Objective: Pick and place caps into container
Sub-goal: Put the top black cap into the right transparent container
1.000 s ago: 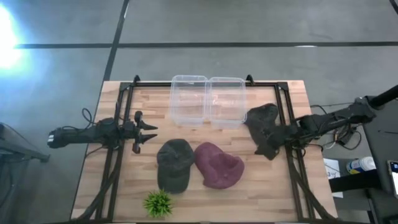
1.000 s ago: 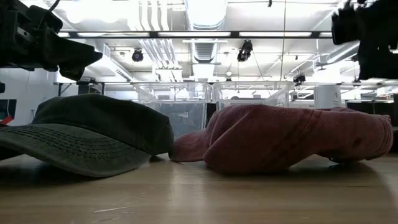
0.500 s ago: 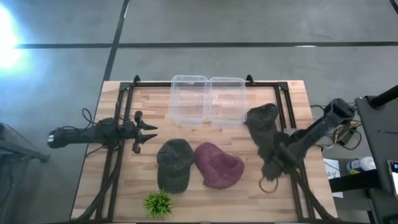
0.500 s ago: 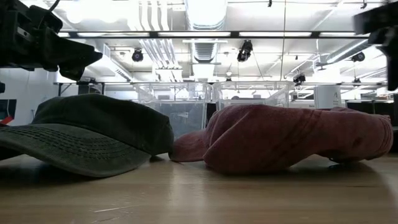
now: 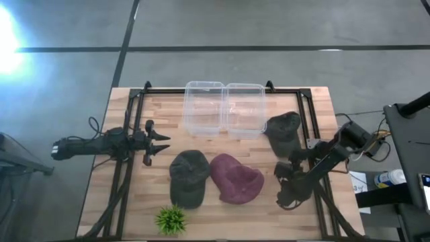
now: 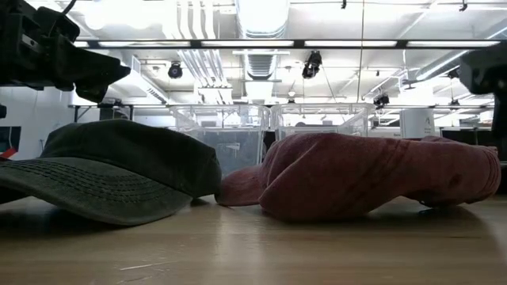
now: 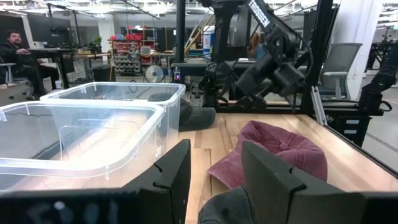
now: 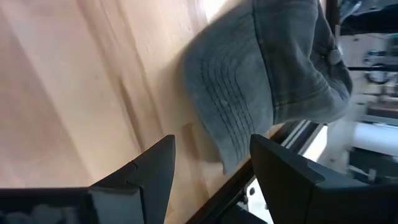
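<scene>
A dark grey-olive cap (image 5: 188,176) and a maroon cap (image 5: 236,178) lie side by side on the wooden table, near its middle. A second dark cap (image 5: 283,131) lies at the right, by the black frame rail. Its brim shows in the right wrist view (image 8: 249,93). My right gripper (image 5: 287,178) is open above the table, just near of that cap and touching nothing. My left gripper (image 5: 160,143) is open and empty at the table's left, above the wood. Two clear plastic bins (image 5: 225,107) stand at the far middle.
A small green spiky plant (image 5: 170,219) stands near the front edge, left of centre. A black metal frame (image 5: 127,134) runs along the table's sides and back. Bare wood lies between the bins and the caps. A person (image 7: 12,46) sits far off in the room.
My right gripper has swung from over the right dark cap toward the table's near edge, turning as it went. It now sits just near of the cap. The cap stays on the table. My left arm has kept still.
</scene>
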